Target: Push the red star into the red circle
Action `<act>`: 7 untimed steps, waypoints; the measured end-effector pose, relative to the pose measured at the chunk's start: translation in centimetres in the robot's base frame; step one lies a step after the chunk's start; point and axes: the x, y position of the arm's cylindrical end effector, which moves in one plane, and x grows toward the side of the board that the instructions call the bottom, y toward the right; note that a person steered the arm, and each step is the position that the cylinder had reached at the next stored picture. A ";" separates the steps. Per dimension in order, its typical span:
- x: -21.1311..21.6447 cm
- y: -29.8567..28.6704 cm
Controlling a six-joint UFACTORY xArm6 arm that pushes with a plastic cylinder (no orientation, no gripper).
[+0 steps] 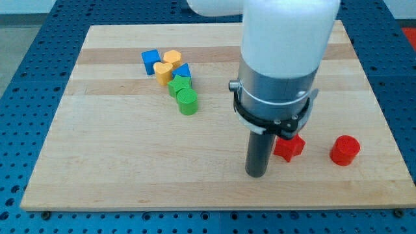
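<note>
The red star (289, 148) lies on the wooden board (130, 162) at the view's lower right, partly hidden by my arm. The red circle (344, 150), a short red cylinder, stands to its right with a gap between them. My tip (256, 175) rests on the board just left of the red star and a little below it, close to the star; whether they touch cannot be told.
A cluster of blocks sits at the view's upper left: a blue cube (151, 61), a yellow hexagon (171, 58), a yellow heart (163, 71), a blue triangle (184, 69), a green star (179, 84) and a green cylinder (188, 102). The board's bottom edge runs near my tip.
</note>
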 end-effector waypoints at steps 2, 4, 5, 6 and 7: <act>-3.0 0.0; -3.0 3.8; -3.0 6.0; -3.0 7.6; -3.0 7.6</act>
